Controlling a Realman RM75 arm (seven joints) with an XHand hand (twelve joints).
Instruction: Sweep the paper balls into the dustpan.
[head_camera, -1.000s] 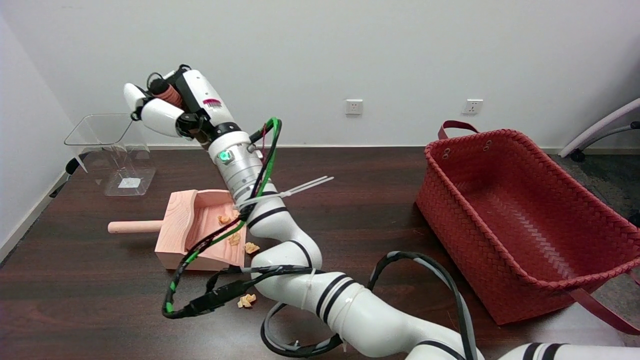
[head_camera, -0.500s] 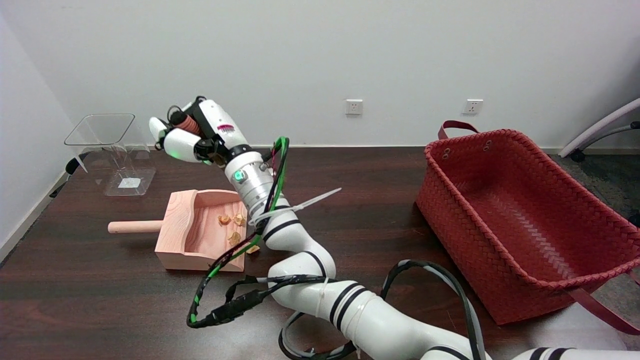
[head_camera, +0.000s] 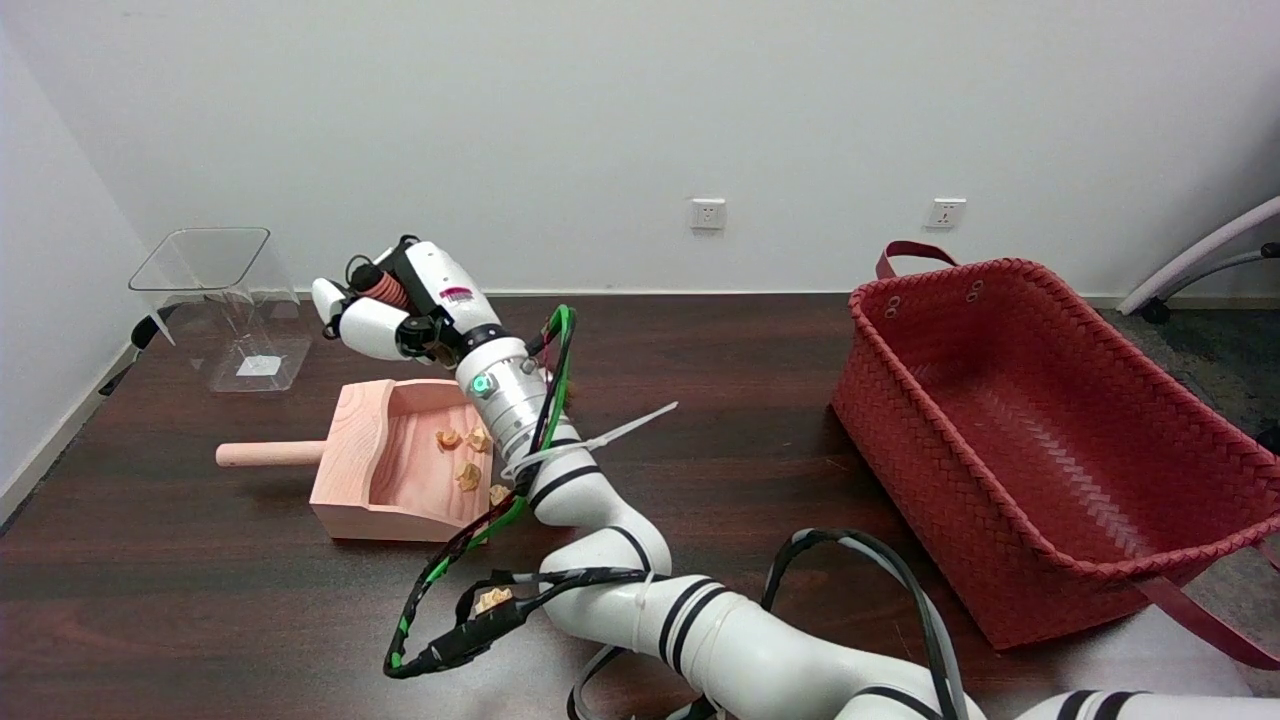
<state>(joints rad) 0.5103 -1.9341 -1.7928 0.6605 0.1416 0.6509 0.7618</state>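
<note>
right hand (head_camera: 385, 310) curled tight round a reddish brush handle (head_camera: 378, 285) above the dustpan (head_camera: 370, 470), risking missing the stray paper ball (head_camera: 488, 600) tucked behind cables near the arm.

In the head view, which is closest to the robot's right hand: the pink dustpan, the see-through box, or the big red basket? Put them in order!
From the right hand:
1. Pink dustpan, just below the hand, toward the near side.
2. See-through box, off to the picture's left, by the wall.
3. Red basket, far across the table at the picture's right.
</note>
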